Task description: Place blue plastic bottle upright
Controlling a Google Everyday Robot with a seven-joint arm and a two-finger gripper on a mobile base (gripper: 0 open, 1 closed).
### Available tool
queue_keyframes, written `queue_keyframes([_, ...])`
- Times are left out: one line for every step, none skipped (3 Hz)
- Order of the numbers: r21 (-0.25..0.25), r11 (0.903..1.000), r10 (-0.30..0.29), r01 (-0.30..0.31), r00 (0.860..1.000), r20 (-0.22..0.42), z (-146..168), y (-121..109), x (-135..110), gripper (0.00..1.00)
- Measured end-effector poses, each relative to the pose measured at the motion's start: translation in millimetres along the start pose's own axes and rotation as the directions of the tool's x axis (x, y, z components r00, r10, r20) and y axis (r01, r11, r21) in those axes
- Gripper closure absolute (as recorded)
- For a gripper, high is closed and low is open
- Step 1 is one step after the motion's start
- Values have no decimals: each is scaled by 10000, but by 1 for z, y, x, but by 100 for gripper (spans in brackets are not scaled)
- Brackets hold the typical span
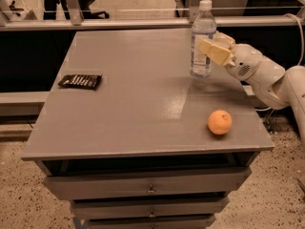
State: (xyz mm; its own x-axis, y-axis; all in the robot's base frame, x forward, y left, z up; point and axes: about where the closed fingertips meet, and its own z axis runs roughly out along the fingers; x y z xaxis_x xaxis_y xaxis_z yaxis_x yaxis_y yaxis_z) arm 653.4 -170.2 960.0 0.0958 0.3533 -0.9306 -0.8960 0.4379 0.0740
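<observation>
A dark wrapper (80, 81) lay flat on the grey bench (133, 113), well to the left of the bottle and a little nearer the camera. The bottle (201, 30), clear with a white cap and pale label, was held upright just above the bench top, toward its far right corner. The tool (213, 48) was pressed against the bottle's right side at label height. It clasped the bottle. An orange (219, 122) sat apart from the bottle, in front of it and slightly to its right. The white arm (267, 73) reached in from the right of the bottle.
</observation>
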Motion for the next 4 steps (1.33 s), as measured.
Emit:
queue_keyframes([-332,9994,11,-9,10000,56,5,3,0,100])
queue_keyframes([-726,9974,-12,37,9994,341,-4,3,-2,100])
queue_keyframes([-1034,9944,-167,214,9988,462,-19,3,-9,100])
queue_keyframes([-1389,9900,-186,262,9983,556,-33,4,-12,100])
